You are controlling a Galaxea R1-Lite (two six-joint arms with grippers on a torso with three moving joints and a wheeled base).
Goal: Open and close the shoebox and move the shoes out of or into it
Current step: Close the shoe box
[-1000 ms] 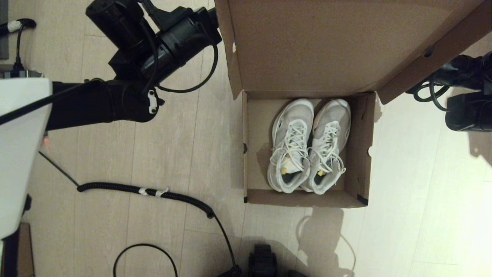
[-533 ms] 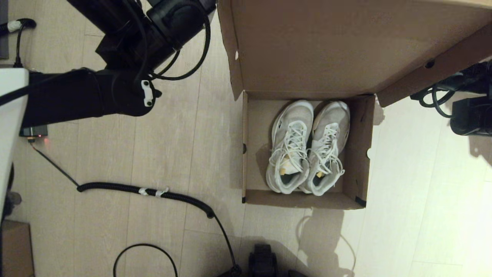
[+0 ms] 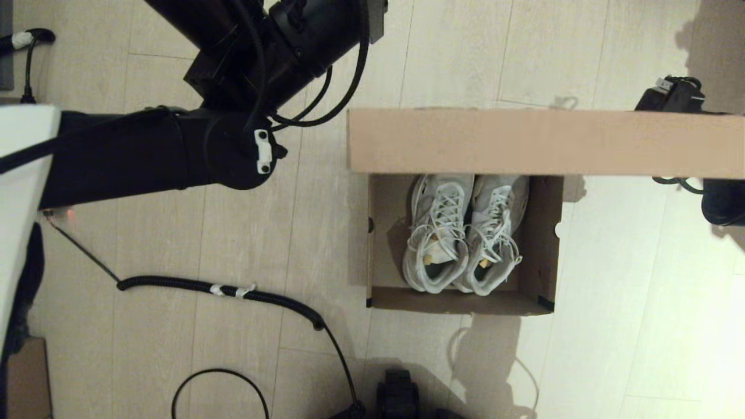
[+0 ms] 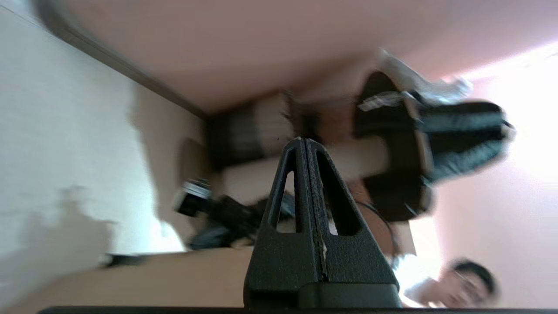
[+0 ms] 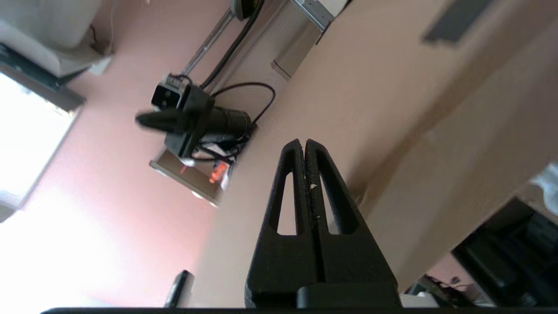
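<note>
The lid (image 3: 541, 142) of the shoebox (image 3: 378, 233) is coming down now. A moment ago it was standing back and wide open; now it is tipping forward, showing only its front edge and hiding the toes of the shoes (image 3: 463, 233). The shoes are lying side by side inside the box on the floor (image 3: 244, 244). So I think the box is being closed.

The left gripper (image 4: 304, 146) is clenched on nothing, raised high and pointing sideways. The right gripper (image 5: 304, 146) is clenched and empty too, near the lid's right end. There is lots of bare floor around the box; a black cable (image 3: 233, 291) is lying well to its left.
</note>
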